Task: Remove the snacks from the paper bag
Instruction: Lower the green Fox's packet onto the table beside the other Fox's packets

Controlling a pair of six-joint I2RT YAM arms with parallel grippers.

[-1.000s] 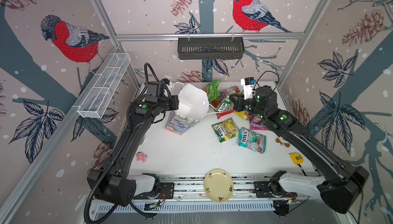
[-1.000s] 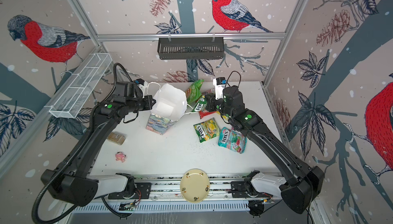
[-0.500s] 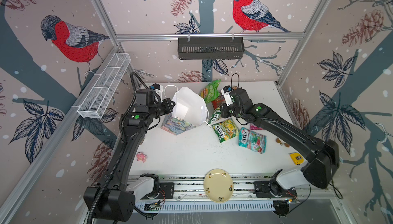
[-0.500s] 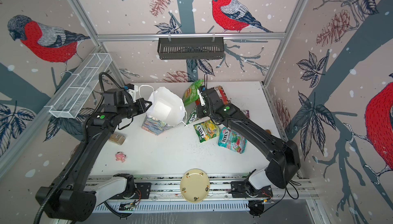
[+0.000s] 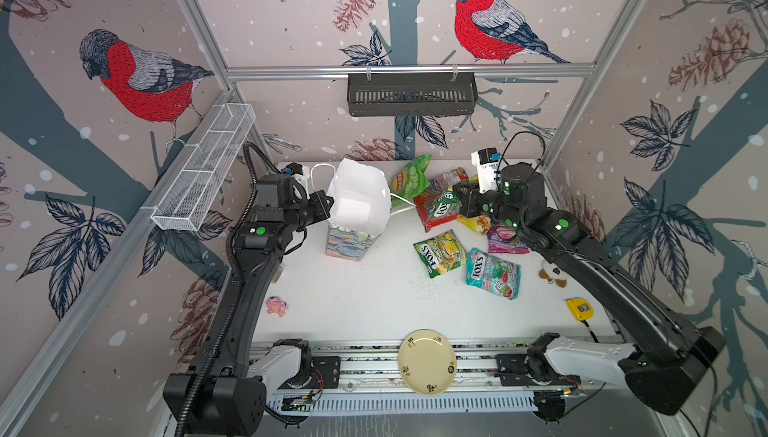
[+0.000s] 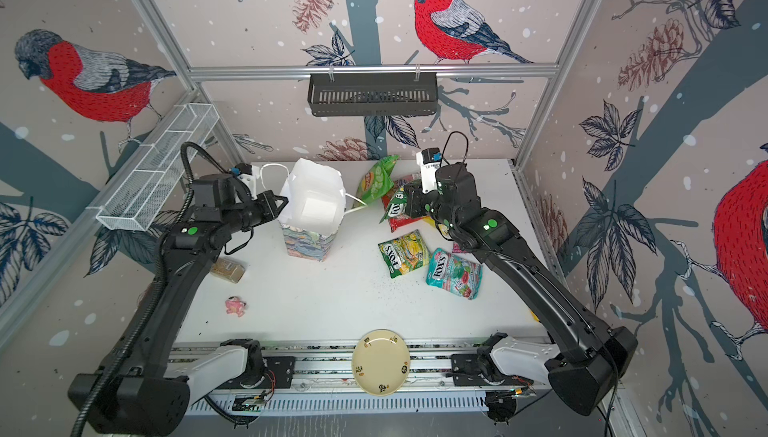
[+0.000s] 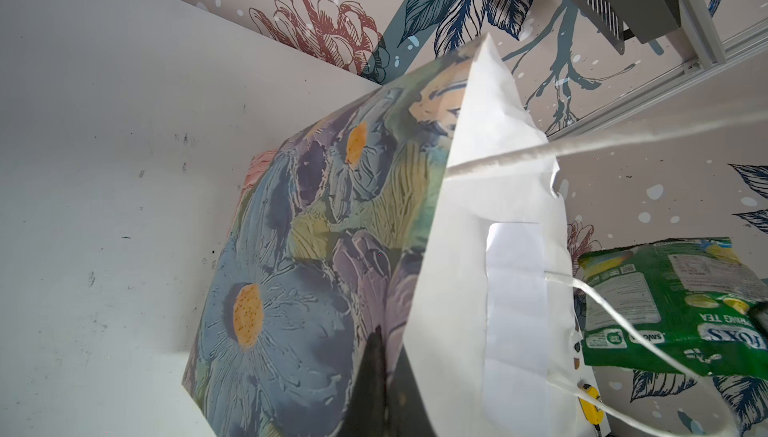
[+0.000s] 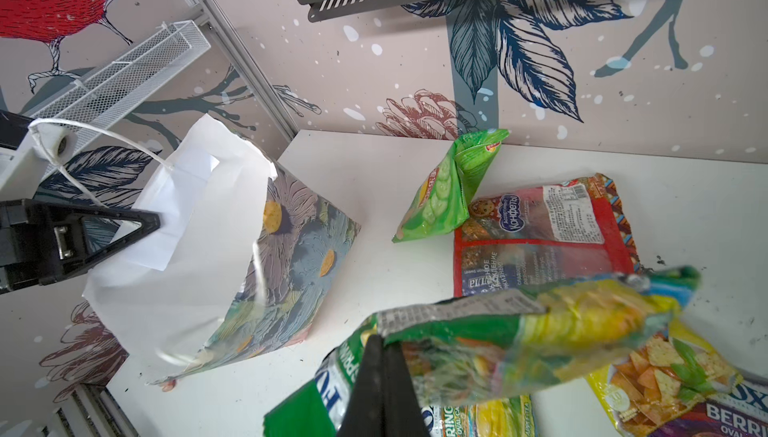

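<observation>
Green FOX'S packet (image 8: pixel 561 331) back over red packet (image 8: pixel 540 256)

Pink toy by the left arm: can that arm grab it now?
Probably not yet. The left gripper is shut on the rim of the paper bag. The pink toy lies in the open, so after letting go it likely could.

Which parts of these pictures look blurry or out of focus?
Right wrist view: the glossy green FOX'S packet in the right hand is motion-smeared. Left wrist view: the white cord handle of the floral paper bag, near the lens, is soft. Both top views look sharp.
</observation>
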